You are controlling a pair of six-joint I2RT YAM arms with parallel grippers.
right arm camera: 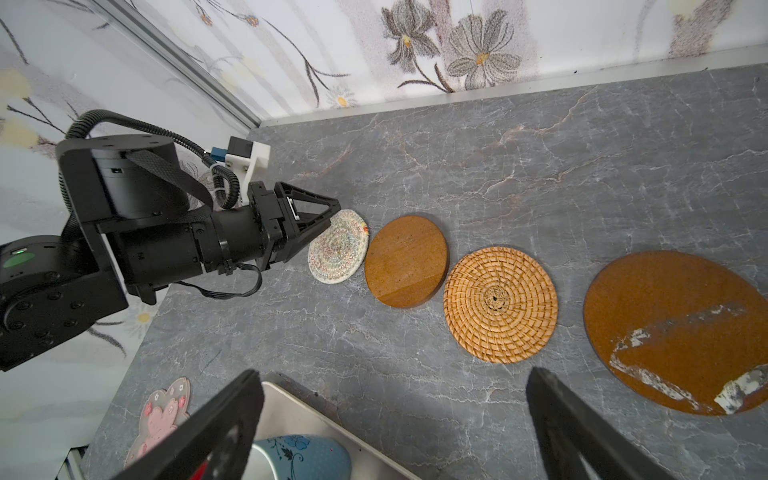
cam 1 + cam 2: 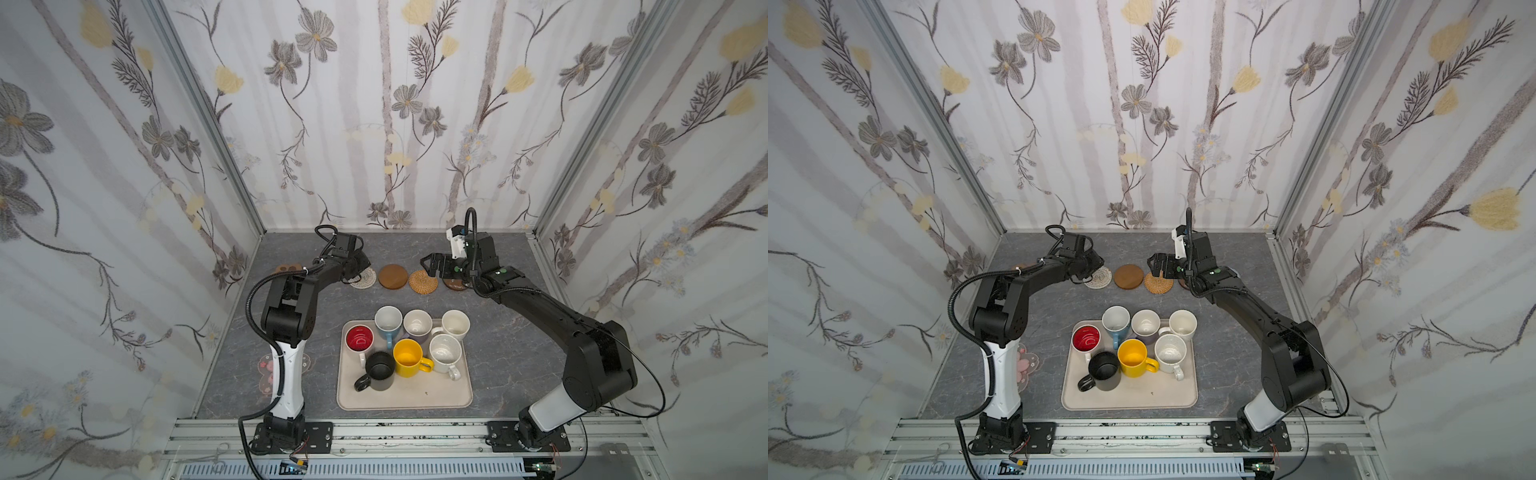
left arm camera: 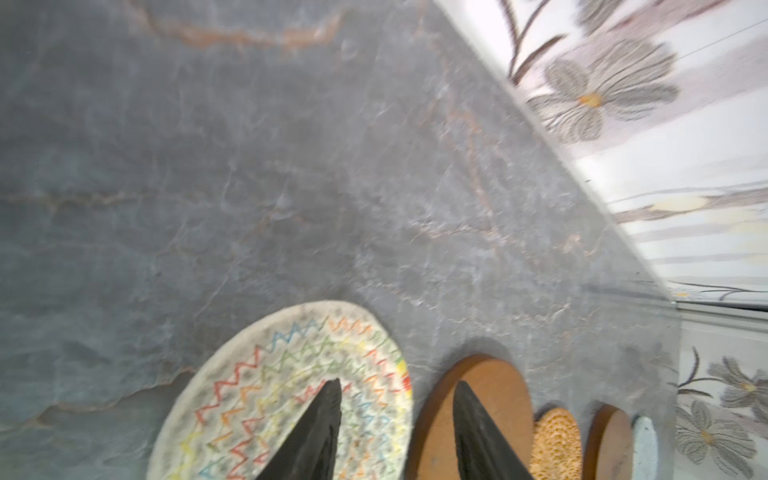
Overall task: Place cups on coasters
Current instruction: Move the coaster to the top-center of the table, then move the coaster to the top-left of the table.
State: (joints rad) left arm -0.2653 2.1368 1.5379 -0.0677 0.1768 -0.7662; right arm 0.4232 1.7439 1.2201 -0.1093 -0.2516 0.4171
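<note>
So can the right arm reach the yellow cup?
Probably yes: the right gripper is open and empty, and the yellow cup has nothing over it, though the black mug and a cream mug crowd it.

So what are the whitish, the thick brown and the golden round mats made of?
The whitish coaster looks like coiled cotton rope, matte, with coloured zigzag stitching. The brown disc seems wood, smooth with faint grain. The golden coaster looks like woven rattan: spiral wicker weave.

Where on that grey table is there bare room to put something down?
Bare tabletop lies between the coaster row and the tray, and right of the tray. The tray's near strip is free. Crowded: its far half, packed with mugs.
</note>
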